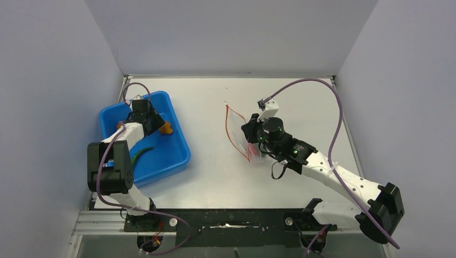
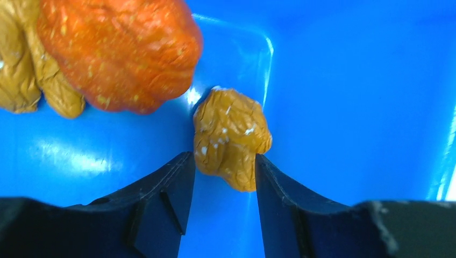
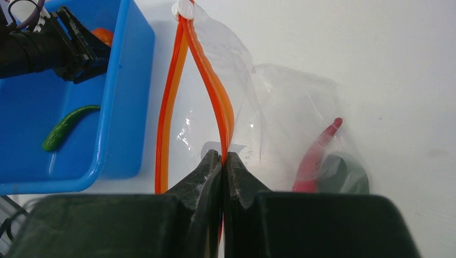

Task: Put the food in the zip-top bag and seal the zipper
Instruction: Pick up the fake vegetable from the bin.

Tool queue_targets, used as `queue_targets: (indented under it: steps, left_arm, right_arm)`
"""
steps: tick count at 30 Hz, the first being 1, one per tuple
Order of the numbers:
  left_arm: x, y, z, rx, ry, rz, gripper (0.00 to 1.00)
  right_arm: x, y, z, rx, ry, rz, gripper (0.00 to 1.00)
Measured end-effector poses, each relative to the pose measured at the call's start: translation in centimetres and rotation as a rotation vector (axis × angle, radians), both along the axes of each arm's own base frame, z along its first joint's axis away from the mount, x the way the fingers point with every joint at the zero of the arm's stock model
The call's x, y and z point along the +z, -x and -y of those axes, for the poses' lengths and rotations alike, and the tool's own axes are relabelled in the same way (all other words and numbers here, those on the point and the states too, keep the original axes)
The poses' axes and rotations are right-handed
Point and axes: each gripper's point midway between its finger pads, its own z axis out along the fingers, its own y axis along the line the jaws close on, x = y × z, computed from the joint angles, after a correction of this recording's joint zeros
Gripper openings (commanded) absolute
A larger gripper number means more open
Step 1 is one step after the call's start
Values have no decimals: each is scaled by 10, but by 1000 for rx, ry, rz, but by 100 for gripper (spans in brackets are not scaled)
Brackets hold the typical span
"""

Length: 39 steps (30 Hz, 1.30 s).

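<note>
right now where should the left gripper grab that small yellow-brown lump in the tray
Pinch the yellow-brown lump across its narrower end nearest the fingers, coming in at a slant. The left gripper flanks that part, and the orange fruit lies apart up-left, leaving room.

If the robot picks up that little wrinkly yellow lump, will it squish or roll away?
The yellow lump looks wrinkled and dented, so it probably squishes a bit. Its bumpy shape should stop it rolling far on the blue tray. It fits between the fingers of the left gripper, so it is likely light.
</note>
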Motion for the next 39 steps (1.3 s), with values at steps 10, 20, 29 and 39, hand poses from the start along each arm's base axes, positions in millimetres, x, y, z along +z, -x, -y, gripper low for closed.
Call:
queue_targets:
  steps: [10, 20, 29, 39]
  left_arm:
    - [0, -19, 8, -42, 30, -3, 64]
    - [-23, -9, 18, -84, 41, -95, 68]
    - [-30, -8, 20, -103, 13, -139, 65]
    - [-32, 4, 12, -129, -104, -243, 59]
  right_arm:
    - [6, 0, 3, -14, -7, 16, 0]
    - [7, 0, 5, -31, -4, 22, 0]
    - [11, -1, 8, -46, -9, 33, 0]
    - [21, 5, 11, -46, -26, 53, 0]
